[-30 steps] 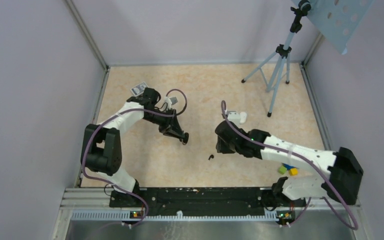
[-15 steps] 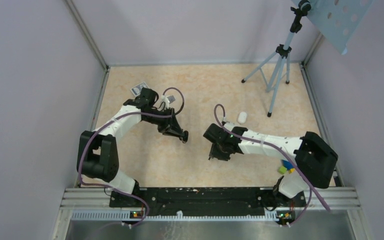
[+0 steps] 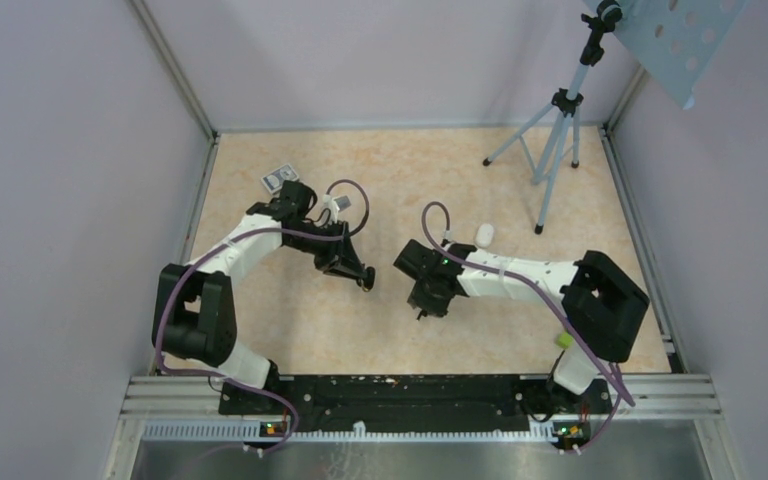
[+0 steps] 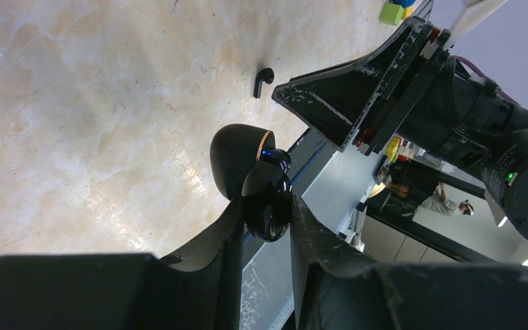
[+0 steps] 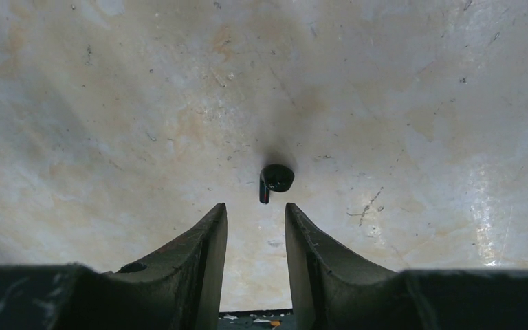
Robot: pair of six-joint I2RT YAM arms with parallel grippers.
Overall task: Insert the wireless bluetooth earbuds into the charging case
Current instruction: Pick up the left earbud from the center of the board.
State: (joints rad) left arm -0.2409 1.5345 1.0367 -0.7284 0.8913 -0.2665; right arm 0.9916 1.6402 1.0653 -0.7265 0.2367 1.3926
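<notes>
The earbud and case here are black, not white. My left gripper (image 4: 264,207) is shut on a glossy black charging case (image 4: 267,180), its lid (image 4: 235,155) open with a gold rim, held well above the table. In the top view the left gripper (image 3: 364,277) is left of centre. One black earbud (image 5: 275,179) lies on the table just beyond the tips of my right gripper (image 5: 255,210), which is open and empty. The earbud (image 4: 263,80) also shows in the left wrist view beside the right gripper's fingers (image 4: 344,103). In the top view it partly shows at the right gripper's tip. A second earbud is out of view.
A white oval object (image 3: 484,234) lies behind the right arm. A tripod (image 3: 558,130) stands at the back right. A green block (image 3: 564,340) lies by the right arm's base. A small card (image 3: 278,179) lies at the back left.
My right arm has swung left and folded in, bringing its open gripper down over the black earbud. My left arm has shifted slightly, still holding the case.
</notes>
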